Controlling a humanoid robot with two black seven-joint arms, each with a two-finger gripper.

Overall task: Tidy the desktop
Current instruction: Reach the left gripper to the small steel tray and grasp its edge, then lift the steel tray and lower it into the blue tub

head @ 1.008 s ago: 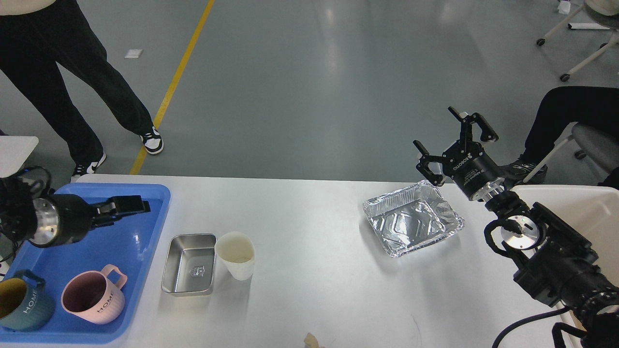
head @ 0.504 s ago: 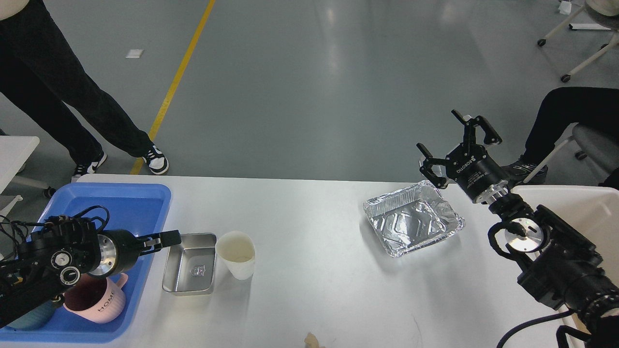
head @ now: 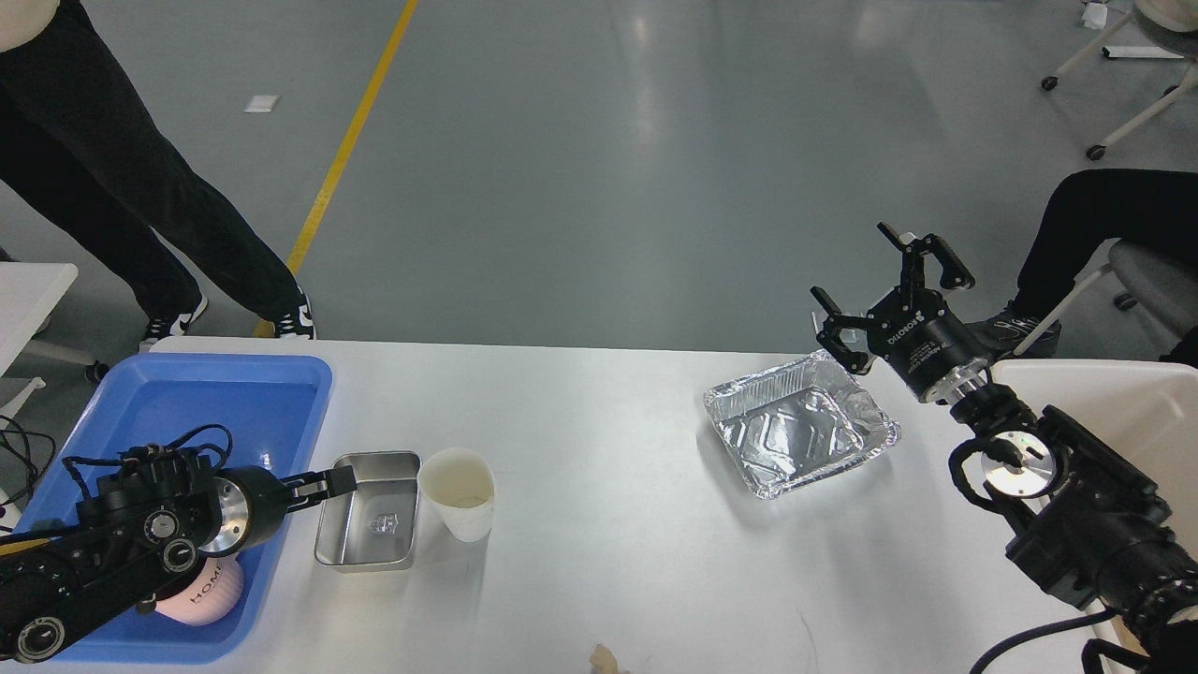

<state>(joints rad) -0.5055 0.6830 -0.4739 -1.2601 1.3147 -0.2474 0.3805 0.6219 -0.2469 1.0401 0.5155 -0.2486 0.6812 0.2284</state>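
— Two grippers, so which one matters here?
— The left gripper [head: 328,484]. Its fingers are well open with nothing between them, tips at the left rim of the steel tray [head: 367,510].
— And the tray's long axis?
— It runs near to far, crosswise to the fingers, on the desktop [head: 599,468] beside the paper cup [head: 457,492].
— The right gripper [head: 880,300]?
— Spread wide, empty, by the foil pan [head: 796,423], well apart from the tray. The left is nearer.
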